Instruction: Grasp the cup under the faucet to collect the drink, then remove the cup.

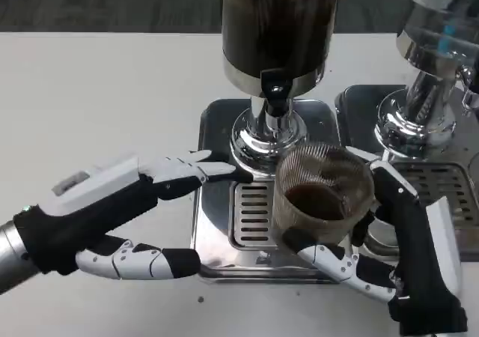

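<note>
- Ribbed clear plastic, the cup [323,195] sits in my right hand [404,254], fingers wrapped round its base and far side so it stays upright with dark drink already in it.
- I hold it over the drip tray [251,217], just in front of and below the faucet [275,97], where any drops fall on the grate.
- My left hand [112,217] grasps nothing; its fingers lie spread, the upper ones reaching toward the dispenser's chrome base [262,138], seemingly to work the tap.
- I judge enough is collected; drawing the cup away comes next.

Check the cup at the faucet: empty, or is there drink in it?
Partly filled: dark liquid sits in the bottom of the clear ribbed cup, which the right robot hand holds upright over the drip tray.
</note>
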`<move>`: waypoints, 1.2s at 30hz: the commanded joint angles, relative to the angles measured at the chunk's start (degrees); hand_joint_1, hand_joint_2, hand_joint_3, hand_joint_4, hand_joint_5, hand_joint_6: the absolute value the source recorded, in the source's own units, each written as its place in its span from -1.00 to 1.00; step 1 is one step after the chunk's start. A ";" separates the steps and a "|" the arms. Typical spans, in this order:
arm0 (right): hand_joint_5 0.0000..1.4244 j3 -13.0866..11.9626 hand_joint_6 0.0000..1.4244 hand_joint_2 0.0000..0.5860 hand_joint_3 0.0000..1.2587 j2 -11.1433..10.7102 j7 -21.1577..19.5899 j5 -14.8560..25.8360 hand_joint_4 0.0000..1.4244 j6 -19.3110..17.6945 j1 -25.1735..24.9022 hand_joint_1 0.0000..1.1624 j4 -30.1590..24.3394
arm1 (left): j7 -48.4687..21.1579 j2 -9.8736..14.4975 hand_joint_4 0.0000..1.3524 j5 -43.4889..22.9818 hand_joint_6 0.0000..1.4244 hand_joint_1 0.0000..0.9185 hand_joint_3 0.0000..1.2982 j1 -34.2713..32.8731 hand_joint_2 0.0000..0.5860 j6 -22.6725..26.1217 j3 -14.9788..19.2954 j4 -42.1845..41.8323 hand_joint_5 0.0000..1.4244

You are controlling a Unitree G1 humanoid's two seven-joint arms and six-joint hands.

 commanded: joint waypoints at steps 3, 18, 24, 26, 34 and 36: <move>0.26 0.00 0.62 -0.31 0.06 -0.02 0.67 1.59 0.10 -1.92 1.27 0.31 -4.09 | -0.26 2.11 -0.88 -0.98 -0.94 -1.00 -0.73 2.72 -0.50 -0.24 0.30 -3.25 -0.94; 0.26 -0.35 0.61 -0.32 0.08 -0.12 2.68 2.43 0.10 -2.03 3.02 0.30 -6.27 | 1.87 4.92 -0.90 0.74 -0.94 -1.00 -0.77 8.80 -0.50 -2.46 5.57 -8.12 -0.95; 0.26 -0.78 0.61 -0.32 0.08 -0.10 3.14 2.77 0.10 -1.98 3.46 0.30 -7.30 | 2.21 5.99 -0.92 1.12 -0.96 -1.00 -0.77 10.18 -0.49 -3.50 6.62 -8.96 -0.96; 0.28 -0.85 0.61 -0.32 0.08 -0.09 3.32 2.97 0.10 -1.99 3.55 0.30 -7.69 | 2.29 6.39 -0.92 1.18 -0.96 -1.00 -0.77 10.65 -0.49 -4.00 7.14 -9.16 -0.97; 0.29 -0.97 0.61 -0.32 0.08 -0.05 3.72 3.16 0.11 -1.91 3.74 0.30 -7.90 | 2.32 7.21 -0.93 0.87 -0.96 -1.00 -0.77 12.03 -0.50 -4.76 7.94 -9.63 -0.98; 0.29 -0.96 0.61 -0.32 0.08 -0.02 3.78 3.15 0.11 -1.89 3.77 0.30 -7.92 | 2.38 7.26 -0.94 0.95 -0.98 -1.00 -0.77 12.24 -0.50 -4.93 7.99 -9.71 -1.00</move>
